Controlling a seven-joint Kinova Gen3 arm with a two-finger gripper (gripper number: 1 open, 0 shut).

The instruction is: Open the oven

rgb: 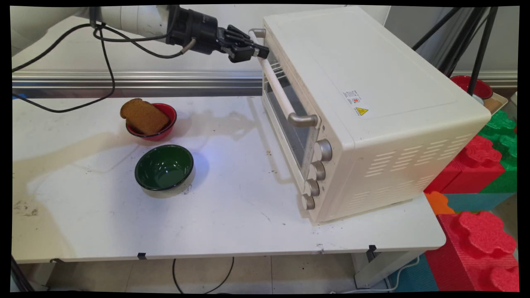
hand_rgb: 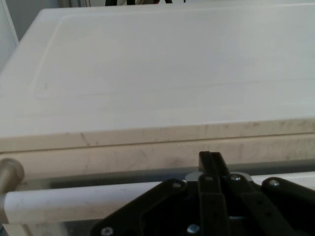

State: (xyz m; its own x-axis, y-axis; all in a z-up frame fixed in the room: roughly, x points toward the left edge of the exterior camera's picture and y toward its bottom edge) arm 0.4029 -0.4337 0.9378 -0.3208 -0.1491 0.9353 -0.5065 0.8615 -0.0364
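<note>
A cream toaster oven stands on the right of the white table, its glass door closed and facing left. My gripper is shut at the far, upper end of the door's white bar handle, touching it beside the metal bracket. In the hand view the two fingers stand pressed together just over the handle, with the oven's flat top beyond. Nothing is held between them. A slice of brown bread lies in a red bowl, and an empty green bowl sits in front of it.
Four knobs run down the oven's front right side. Red, green and orange foam blocks are stacked off the table's right edge. Another red bowl and black tripod legs stand behind the oven. Black cables hang from the arm.
</note>
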